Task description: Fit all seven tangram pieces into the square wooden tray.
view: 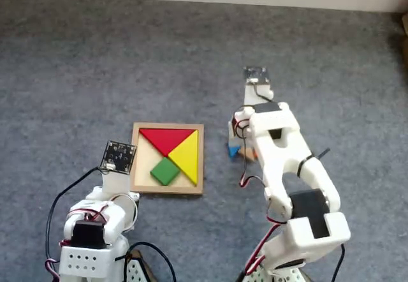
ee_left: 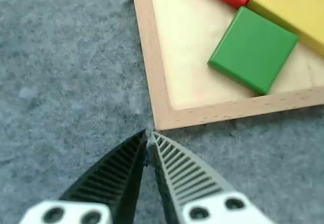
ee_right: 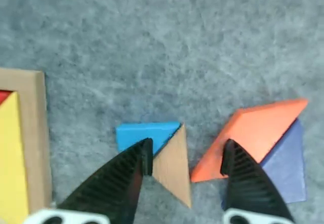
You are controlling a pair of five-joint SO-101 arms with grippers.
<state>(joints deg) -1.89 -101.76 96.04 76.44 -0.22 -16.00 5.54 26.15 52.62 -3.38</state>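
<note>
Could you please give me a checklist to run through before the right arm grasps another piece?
1. Right gripper open: ok, jaws apart above the tan triangle.
2. Tan triangle clear of neighbours: not ok, it touches the blue triangle.
3. Orange piece lying alone: not ok, it overlaps the dark blue piece.
4. Room in the tray: ok, bare wood beside the green square.
5. Left gripper outside the tray: ok, shut by its corner.

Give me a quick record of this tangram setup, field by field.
In wooden tray: red triangle, yellow triangle, green square
Outside it: blue triangle, tan triangle, orange piece overlapping a dark blue piece
Left gripper: shut, at the wooden tray's corner
Right gripper: open, over the tan triangle
Pieces placed: three of seven
</note>
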